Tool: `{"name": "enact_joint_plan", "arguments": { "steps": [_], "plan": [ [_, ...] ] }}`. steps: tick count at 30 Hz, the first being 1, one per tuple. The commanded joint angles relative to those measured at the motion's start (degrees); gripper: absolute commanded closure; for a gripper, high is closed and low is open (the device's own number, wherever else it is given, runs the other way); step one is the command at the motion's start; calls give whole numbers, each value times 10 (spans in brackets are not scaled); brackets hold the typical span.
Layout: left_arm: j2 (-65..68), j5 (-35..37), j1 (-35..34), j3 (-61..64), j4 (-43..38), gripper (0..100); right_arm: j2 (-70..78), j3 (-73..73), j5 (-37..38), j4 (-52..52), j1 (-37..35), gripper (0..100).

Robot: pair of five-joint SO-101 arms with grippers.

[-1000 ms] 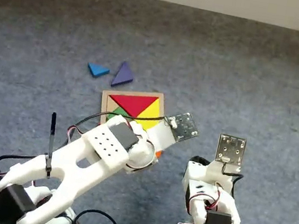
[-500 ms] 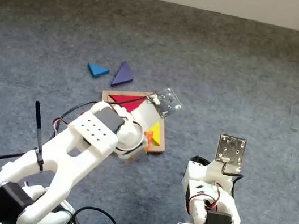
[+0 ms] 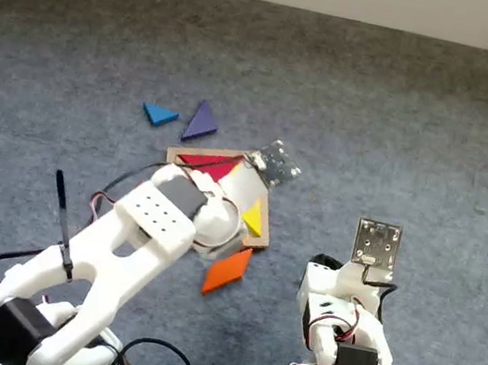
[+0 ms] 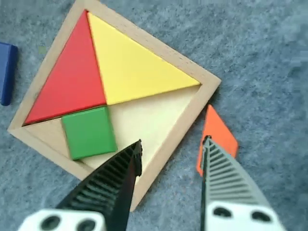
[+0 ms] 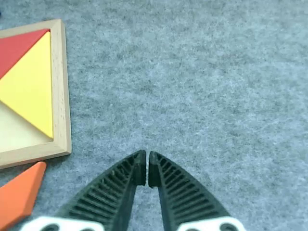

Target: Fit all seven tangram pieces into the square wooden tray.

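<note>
1. Confirm the tray (image 4: 192,72) holds four pieces: red triangle (image 4: 67,82), yellow triangle (image 4: 130,67), green square (image 4: 89,132), small plain-wood triangle.
2. Expect three yet to place: orange piece (image 4: 219,137) just beside the tray; blue triangle (image 3: 159,114) and purple triangle (image 3: 201,124) farther off.
3. Left gripper (image 4: 172,142): spread above the tray's edge. Right gripper (image 5: 147,156): pressed together, empty.
4. An arm hides part of the tray from above.

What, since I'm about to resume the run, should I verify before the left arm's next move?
Left end effector open: ok.
Orange piece inside tray: not ok; it lies on the carpet beside the rim.
Red piece, yellow piece, green piece seated flat: ok.
Bare tray floor for more pieces: ok.
Blue piece, purple piece placed: not ok, both on carpet.
Right end effector shut, off the tray: ok.
</note>
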Motion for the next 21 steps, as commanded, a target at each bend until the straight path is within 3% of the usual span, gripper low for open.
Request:
{"name": "enact_joint_plan", "arguments": {
  "steps": [1,7,13,21],
  "plan": [
    [-15,8,74,24,-4,811,-11,65,-3,-1,7,966],
    [-15,43,99,68,-8,807,-11,65,-3,-1,7,966],
    [7,44,99,118,-66,807,-11,65,-3,0,7,966],
    [124,45,95,25,-29,807,-11,65,-4,0,7,967]
  ]
}}
